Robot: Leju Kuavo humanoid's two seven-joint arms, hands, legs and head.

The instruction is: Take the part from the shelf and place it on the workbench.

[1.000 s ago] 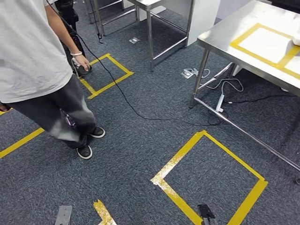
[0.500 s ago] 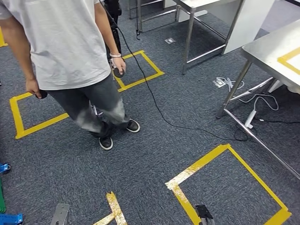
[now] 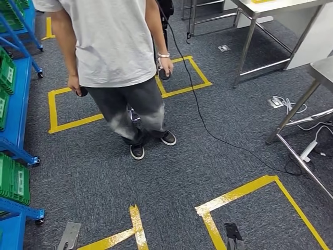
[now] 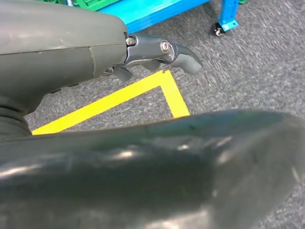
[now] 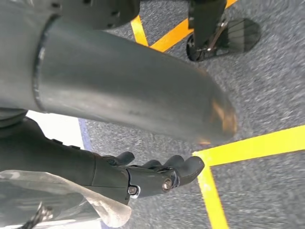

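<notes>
- While the blue metal shelf (image 3: 15,112) with green plastic bins (image 3: 7,73) is seen nearby, the approach step is judged in hand; no part is carried.
- The left hand (image 4: 158,50) and right hand (image 5: 158,174) are held loosely apart, empty.
- Next, closing on the shelf is called for; the part itself cannot be made out.

Blue shelf (image 3: 15,112), green bins (image 3: 13,179), yellow tape squares (image 3: 117,88) on speckled grey carpet (image 3: 98,177), person's white shirt (image 3: 114,36)
</notes>
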